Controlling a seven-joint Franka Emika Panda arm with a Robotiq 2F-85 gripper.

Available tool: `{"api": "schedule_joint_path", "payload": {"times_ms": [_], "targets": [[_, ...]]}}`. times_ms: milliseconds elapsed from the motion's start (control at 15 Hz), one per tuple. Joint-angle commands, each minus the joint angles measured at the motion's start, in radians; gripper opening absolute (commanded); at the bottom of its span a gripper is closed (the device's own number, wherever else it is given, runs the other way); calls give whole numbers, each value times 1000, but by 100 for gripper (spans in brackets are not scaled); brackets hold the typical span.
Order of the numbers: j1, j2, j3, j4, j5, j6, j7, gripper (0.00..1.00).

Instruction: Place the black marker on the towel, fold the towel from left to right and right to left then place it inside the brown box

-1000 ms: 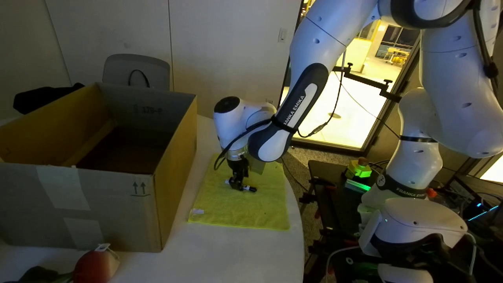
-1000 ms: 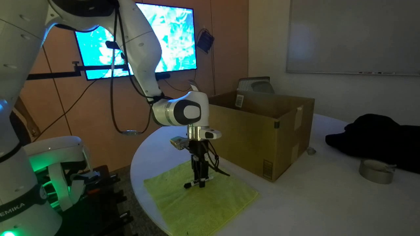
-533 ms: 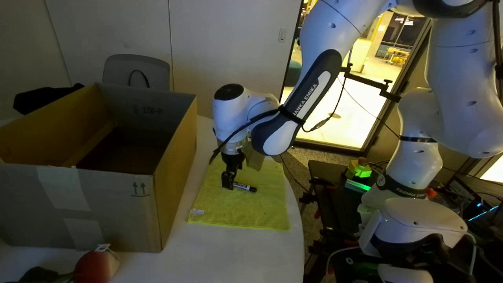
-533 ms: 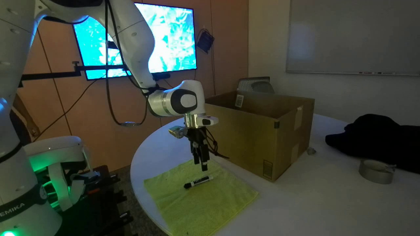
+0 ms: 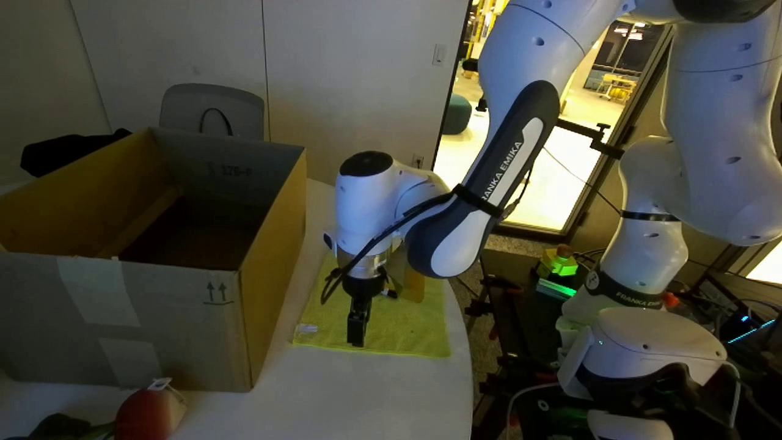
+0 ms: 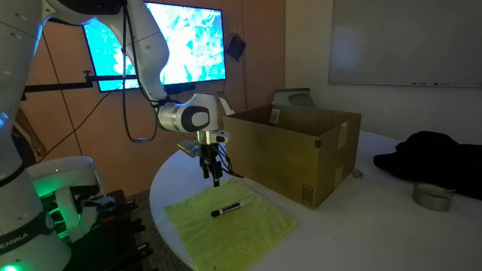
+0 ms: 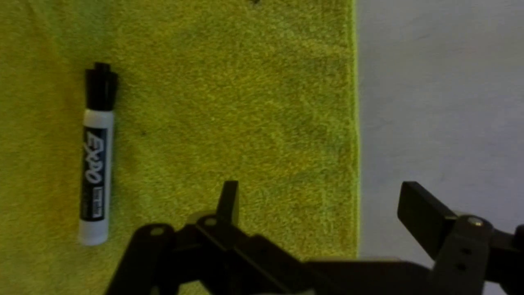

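In the wrist view, the tool [image 7: 319, 184] has its two fingers [image 7: 425, 221] spread wide, and between them one sees the edge of the towel [image 7: 225, 102], which lies below. One finger is above the towel and the second is above the table [image 7: 442, 102]. The marker [image 7: 96, 164] lies on the towel, apart from the tool, with its black cap [image 7: 100, 90] toward the top of the view.

In an exterior view, the arm [image 5: 513, 153] reaches over the table and the tool points downward, near the edge of the towel. The tool hides most of the marker, but the black cap is visible. The box [image 5: 171, 330] stands on the table just beside the towel, with a strip of table between them; its top side is open. Behind the box there is a grey chair [image 5: 189, 110]. In front of the box lies a red and white thing [image 5: 146, 415].

In an exterior view, a bright screen [image 6: 196, 45] is behind the arm. The towel is spread flat and the marker is seen whole on it. The tool hangs above a far edge of the towel. On the table there are also a grey roll [image 6: 432, 199] and a black cloth [image 6: 433, 158].
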Motion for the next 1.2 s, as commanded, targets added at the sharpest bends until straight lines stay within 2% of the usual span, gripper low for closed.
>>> {"api": "schedule_joint_path", "payload": {"times_ms": [0,600,667,733,1133], "targets": [[-19,47,37,22,50,32,-78,100],[-57,146,58,73,110,45,-164,100],[-61,145,62,73,114,38,-176,83],[-64,144,64,74,115,35,-183,73],[-76,119,84,73,126,3,-227,28]]}}
